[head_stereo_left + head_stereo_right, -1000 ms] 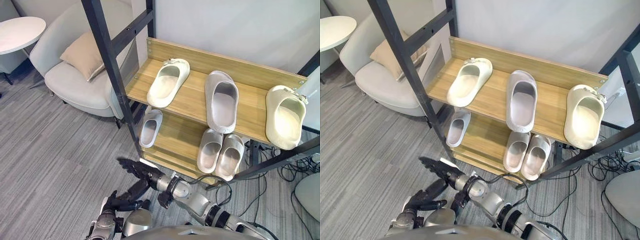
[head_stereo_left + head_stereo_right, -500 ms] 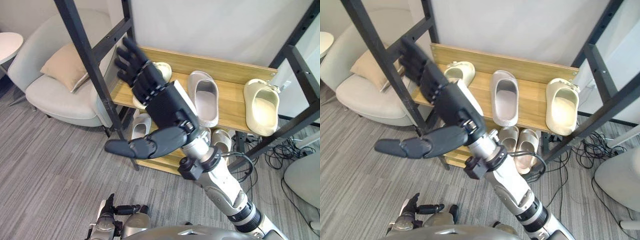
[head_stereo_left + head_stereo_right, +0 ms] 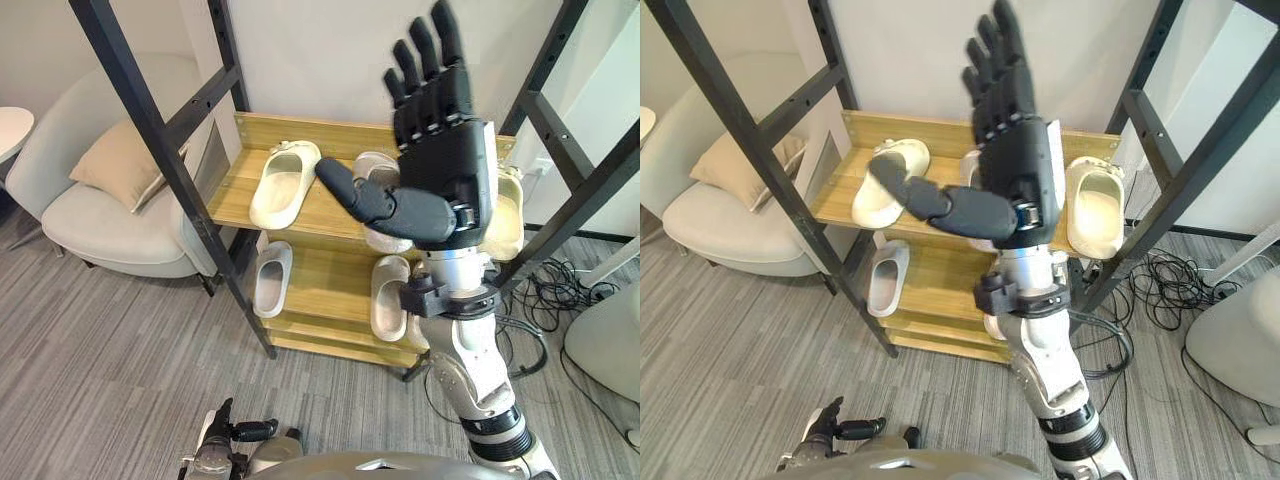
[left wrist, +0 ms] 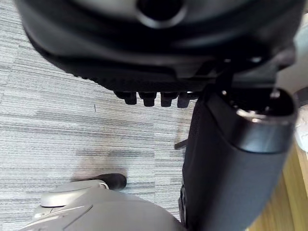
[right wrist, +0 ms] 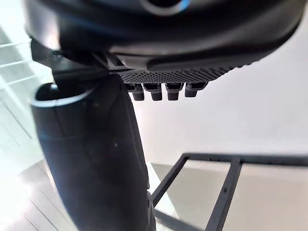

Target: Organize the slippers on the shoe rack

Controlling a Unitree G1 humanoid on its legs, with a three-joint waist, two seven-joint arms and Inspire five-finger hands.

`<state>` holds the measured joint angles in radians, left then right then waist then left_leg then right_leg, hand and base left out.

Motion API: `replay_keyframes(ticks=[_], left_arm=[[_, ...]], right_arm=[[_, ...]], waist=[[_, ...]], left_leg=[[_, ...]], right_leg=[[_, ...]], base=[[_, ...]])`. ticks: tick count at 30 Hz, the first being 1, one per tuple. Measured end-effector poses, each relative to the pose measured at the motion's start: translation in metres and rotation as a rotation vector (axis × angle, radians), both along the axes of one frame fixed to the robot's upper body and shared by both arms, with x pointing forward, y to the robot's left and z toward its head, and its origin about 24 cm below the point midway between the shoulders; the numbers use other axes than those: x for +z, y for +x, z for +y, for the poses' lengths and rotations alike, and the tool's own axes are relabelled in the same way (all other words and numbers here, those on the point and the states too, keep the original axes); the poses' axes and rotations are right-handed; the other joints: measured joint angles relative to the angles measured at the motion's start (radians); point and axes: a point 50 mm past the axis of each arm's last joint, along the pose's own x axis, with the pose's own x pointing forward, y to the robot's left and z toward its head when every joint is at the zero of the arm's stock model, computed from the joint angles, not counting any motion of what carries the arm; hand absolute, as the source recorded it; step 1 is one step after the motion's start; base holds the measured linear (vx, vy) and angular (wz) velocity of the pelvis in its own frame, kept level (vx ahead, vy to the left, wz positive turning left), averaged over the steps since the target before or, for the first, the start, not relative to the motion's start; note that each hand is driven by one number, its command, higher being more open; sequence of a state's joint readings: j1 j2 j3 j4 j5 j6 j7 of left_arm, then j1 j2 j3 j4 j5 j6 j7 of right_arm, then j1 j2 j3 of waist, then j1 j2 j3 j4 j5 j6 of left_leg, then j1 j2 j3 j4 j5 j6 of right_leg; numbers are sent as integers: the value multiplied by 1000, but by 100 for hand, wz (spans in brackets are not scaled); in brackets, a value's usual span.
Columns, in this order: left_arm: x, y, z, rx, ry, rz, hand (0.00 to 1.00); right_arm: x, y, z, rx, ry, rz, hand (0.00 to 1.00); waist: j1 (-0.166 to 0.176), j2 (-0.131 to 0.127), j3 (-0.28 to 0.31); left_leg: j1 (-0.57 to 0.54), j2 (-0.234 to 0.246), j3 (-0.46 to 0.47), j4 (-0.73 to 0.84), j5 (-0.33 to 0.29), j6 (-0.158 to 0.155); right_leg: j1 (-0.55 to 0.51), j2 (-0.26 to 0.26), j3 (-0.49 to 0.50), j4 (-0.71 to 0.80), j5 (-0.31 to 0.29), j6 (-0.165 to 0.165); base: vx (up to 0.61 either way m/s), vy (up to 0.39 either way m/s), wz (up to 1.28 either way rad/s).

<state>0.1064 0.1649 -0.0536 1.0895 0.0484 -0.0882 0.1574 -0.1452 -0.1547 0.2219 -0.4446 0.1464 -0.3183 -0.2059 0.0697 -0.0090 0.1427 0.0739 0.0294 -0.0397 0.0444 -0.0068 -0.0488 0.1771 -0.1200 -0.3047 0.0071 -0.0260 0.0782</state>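
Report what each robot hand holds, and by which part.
Nothing is held. The right robot hand is raised open before the shoe rack. The left robot hand hangs low, open and empty.

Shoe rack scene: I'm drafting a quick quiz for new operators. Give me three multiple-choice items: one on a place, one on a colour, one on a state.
1. Where does the left cream slipper lie?
A. on the floor
B. on the upper shelf
C. on the side table

2. What colour is the cushion on the armchair?
A. tan
B. blue
C. red

3. How is the right hand?
A. shut on a slipper
B. curled into a fist
C. open, holding nothing

Answers:
1 B: the slipper rests on the wooden board of the upper shelf, near its left end.
2 A: the cushion is tan against the pale seat.
3 C: the hand is held up with its fingers straight and nothing in it.
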Motion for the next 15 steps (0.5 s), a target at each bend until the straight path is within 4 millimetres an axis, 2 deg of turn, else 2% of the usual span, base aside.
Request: replay_keyframes(ticks=[2, 4, 6, 8, 15], left_arm=[[0, -3, 0, -2, 0, 4, 100], [0, -4, 0, -2, 0, 4, 100], [0, -5, 0, -3, -2, 1, 100], [0, -6, 0, -4, -5, 2, 100], [0, -5, 0, -8, -10, -1, 100]], right_arm=[[3, 2, -21, -151, -66, -29, 100], [4, 3, -28, -217, -89, -36, 100], [3, 4, -32, -267, -123, -38, 100], [-2, 10, -39, -365, -242, -20, 100], [-24, 25, -48, -477, -430, 83, 100]], waist=[[-1, 0, -5], [-5, 1, -6], [-11, 1, -6], [-19, 1, -6], [-20, -1, -5]], left_leg=[[1, 0, -3, -7, 1, 2], [1, 0, -4, -9, 2, 3], [0, 0, -6, -10, 2, 3], [-4, -2, -11, -12, 3, 4], [-6, -2, -13, -16, 3, 4]], right_leg=[[0, 0, -2, -2, 0, 0], [0, 0, -4, -2, 0, 0], [0, 0, -6, -2, 0, 0], [0, 0, -11, -5, -1, 1], [-1, 2, -14, -10, -1, 1]], base=[[0, 0, 0], [0, 0, 0], [10, -2, 4], [16, 0, 6], [2, 0, 1]])
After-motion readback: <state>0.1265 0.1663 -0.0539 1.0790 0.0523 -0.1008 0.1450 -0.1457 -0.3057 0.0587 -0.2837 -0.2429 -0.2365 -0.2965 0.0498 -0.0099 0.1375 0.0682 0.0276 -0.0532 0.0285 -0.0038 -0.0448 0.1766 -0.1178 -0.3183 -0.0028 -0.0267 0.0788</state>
